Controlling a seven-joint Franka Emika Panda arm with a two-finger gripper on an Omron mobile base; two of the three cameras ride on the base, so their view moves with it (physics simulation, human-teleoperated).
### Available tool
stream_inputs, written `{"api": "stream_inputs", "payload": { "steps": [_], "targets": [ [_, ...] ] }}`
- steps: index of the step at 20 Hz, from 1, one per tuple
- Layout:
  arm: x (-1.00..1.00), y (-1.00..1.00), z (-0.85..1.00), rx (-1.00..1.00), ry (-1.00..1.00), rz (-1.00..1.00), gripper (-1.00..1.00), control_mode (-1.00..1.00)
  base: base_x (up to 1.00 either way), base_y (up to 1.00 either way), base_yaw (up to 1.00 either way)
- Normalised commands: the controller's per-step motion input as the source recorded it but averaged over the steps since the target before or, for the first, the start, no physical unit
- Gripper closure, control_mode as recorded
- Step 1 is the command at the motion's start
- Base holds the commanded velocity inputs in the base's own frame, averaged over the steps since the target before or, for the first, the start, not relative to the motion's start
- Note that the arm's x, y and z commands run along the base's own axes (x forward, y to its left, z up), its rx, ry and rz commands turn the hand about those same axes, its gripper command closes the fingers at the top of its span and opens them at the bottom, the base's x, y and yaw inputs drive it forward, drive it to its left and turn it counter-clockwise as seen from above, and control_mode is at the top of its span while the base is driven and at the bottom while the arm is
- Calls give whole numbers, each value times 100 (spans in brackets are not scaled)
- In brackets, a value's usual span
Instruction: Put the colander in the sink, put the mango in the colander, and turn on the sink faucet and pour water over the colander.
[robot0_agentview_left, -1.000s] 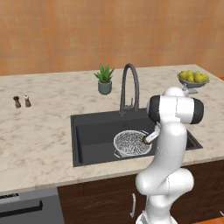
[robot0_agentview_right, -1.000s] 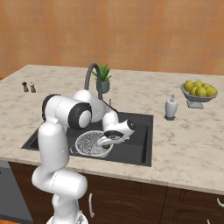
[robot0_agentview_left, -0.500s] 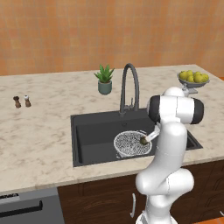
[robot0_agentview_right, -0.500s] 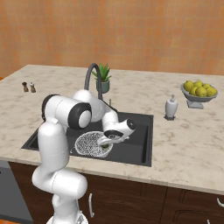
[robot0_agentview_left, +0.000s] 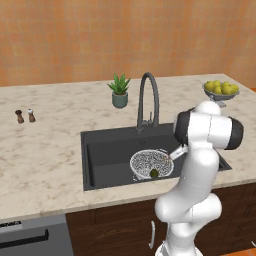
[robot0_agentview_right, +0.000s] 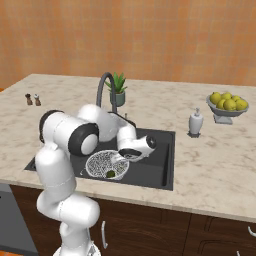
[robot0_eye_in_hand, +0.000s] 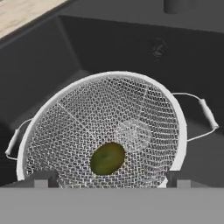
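Observation:
The mesh colander (robot0_eye_in_hand: 105, 118) stands on the floor of the dark sink (robot0_eye_in_hand: 52, 57), toward its front. The small olive-green mango (robot0_eye_in_hand: 107, 158) lies loose on the mesh near the colander's front edge. My gripper (robot0_eye_in_hand: 109, 180) hovers just above the colander's near rim, open, with its two fingertips (robot0_eye_in_hand: 41, 179) wide apart and nothing between them. From the base, the colander (robot0_agentview_left: 150, 163) holds the mango (robot0_agentview_left: 154, 173), and the hand reaches down from the right. The faucet (robot0_agentview_left: 149, 100) arches over the back of the sink (robot0_agentview_left: 107, 152); no water runs. From the right, the gripper (robot0_agentview_right: 121, 158) sits over the colander (robot0_agentview_right: 102, 164).
A potted plant (robot0_agentview_left: 119, 92) stands behind the faucet. A bowl of yellow fruit (robot0_agentview_left: 220, 89) is at the counter's far right, a soap dispenser (robot0_agentview_right: 195, 122) right of the sink, and two shakers (robot0_agentview_left: 25, 116) at the far left. A dark fitting on the sink's back wall lies beyond the colander.
The jaws have spread wide, and the mango now lies free on the colander's mesh. The arm has begun to draw back.

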Motion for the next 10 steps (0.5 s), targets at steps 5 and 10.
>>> {"api": "stream_inputs", "payload": {
  "steps": [5,10],
  "targets": [
    [-6,2,84,0,-15,-22,-100,-100,0,0,0],
    [0,0,77,0,-17,-26,-100,-100,0,0,0]
  ]
}}
